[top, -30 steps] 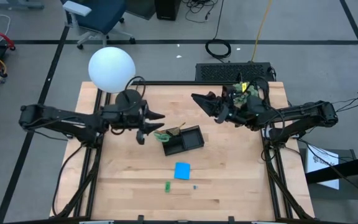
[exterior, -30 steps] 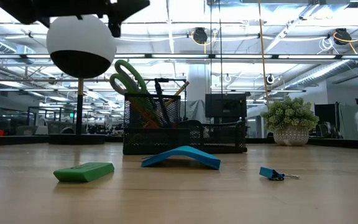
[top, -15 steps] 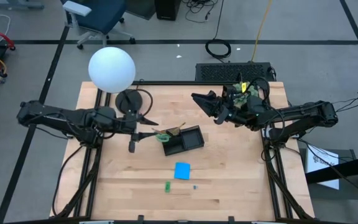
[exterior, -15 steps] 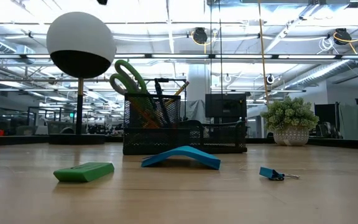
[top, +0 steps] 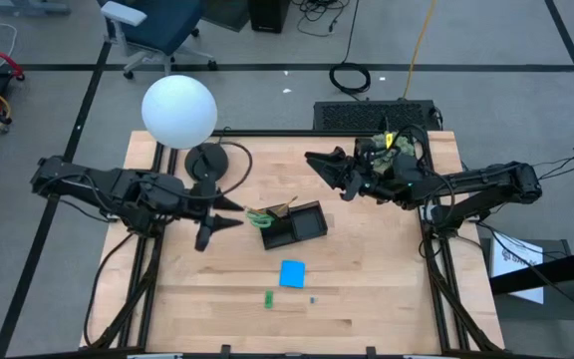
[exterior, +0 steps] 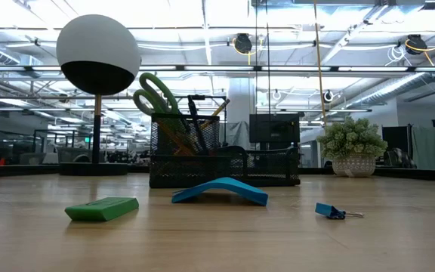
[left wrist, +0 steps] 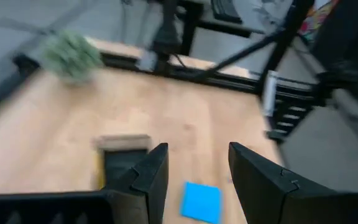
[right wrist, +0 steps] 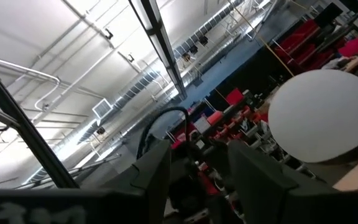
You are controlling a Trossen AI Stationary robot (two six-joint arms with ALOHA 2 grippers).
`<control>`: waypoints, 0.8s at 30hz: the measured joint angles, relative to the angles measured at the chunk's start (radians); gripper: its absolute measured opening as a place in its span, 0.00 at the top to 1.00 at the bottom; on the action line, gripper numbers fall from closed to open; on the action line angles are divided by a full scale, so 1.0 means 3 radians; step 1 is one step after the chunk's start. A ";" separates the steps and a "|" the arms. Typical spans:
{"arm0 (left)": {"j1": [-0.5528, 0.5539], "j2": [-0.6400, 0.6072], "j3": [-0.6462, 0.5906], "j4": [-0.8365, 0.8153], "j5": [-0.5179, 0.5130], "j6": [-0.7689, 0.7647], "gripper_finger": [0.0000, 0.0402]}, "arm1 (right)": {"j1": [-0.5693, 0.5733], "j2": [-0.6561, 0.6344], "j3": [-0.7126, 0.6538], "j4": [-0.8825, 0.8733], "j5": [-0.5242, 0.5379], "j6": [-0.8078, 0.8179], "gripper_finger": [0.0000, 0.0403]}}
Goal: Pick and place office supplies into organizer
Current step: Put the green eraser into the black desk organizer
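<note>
The black mesh organizer (top: 294,225) (exterior: 221,166) stands mid-table. Green-handled scissors (top: 259,215) (exterior: 153,94), pens and a pencil stick up from its tall compartment. A blue note pad (top: 292,272) (exterior: 219,190) (left wrist: 201,202), a green piece (top: 268,297) (exterior: 101,208) and a small blue clip (exterior: 331,211) lie on the wood nearer the front edge. My left gripper (top: 229,217) (left wrist: 194,168) hangs open and empty above the table, left of the organizer. My right gripper (top: 325,172) (right wrist: 197,168) is open and empty, raised at the far right and tilted upward.
A lamp with a white ball (top: 178,111) (exterior: 98,53) on a round black base (top: 205,160) stands at the far left. A fuzzy green plant (exterior: 351,147) (left wrist: 73,56) sits at the far right corner, under my right arm. Bare wood lies along the near edge.
My left gripper has risen from above the organizer, out of the low view, and drawn back toward the table's left and near edges. It has tipped from pointing steeply down to slanting less steeply down. Its fingers stay apart and empty.
</note>
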 joint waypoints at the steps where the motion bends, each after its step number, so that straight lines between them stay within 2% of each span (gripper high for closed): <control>1: -0.0026 0.0024 0.0011 -0.0016 0.0059 -0.0126 0.59 | 0.0000 0.0001 0.0000 -0.0020 0.0000 0.0001 0.63; 7: -0.0170 0.0128 0.0022 0.0448 0.0360 -0.0310 0.59 | 0.0000 0.0000 0.0000 -0.0165 0.0000 0.0006 0.63; 11: -0.0202 0.0203 0.0023 0.0577 0.0370 -0.0417 0.59 | 0.0000 0.0001 0.0000 -0.0161 0.0000 0.0006 0.63; 17: -0.0194 0.0380 0.0023 0.0494 0.0366 -0.0627 0.59 | 0.0000 0.0001 0.0000 -0.0181 0.0000 0.0006 0.63; 24: -0.0194 0.0707 0.0021 0.0446 0.0242 -0.1077 0.59 | 0.0000 0.0001 0.0000 -0.0183 0.0000 0.0006 0.63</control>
